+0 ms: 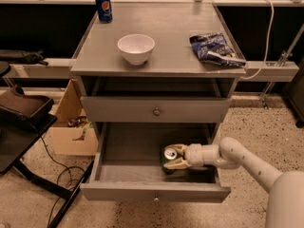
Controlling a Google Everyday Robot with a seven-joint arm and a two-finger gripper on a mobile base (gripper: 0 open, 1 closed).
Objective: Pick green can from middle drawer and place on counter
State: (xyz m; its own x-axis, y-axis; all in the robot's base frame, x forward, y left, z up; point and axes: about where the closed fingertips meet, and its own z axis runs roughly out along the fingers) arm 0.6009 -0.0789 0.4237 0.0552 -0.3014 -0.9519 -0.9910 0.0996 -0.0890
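Green can (170, 153) sits in the open middle drawer (124, 151), right of centre, near the front, tilted with its silver top facing up and left. Gripper (167, 156) is inside the drawer, reaching in from the right on the white arm (237, 156). Its fingers (176, 147) sit one behind and one in front of the can, closed in on it and seemingly touching both sides. Can still low on the drawer floor, can't tell if it's lifted.

Rest of the drawer floor is bare grey. Directly above is the closed upper drawer front (118, 109) with round knob (156, 111), overhanging the back of the open drawer.

Counter (171, 25) holds a white bowl (136, 48) at front centre-left, a Pepsi can (103, 6) upright at the back left corner, and a blue crumpled chip bag (213, 49) at the right edge. Free space in the middle and back right.

Left of the cabinet: cardboard box (71, 129) on the floor, black cables (57, 172), dark seat (21, 109). White cable (271, 32) hangs at the right.
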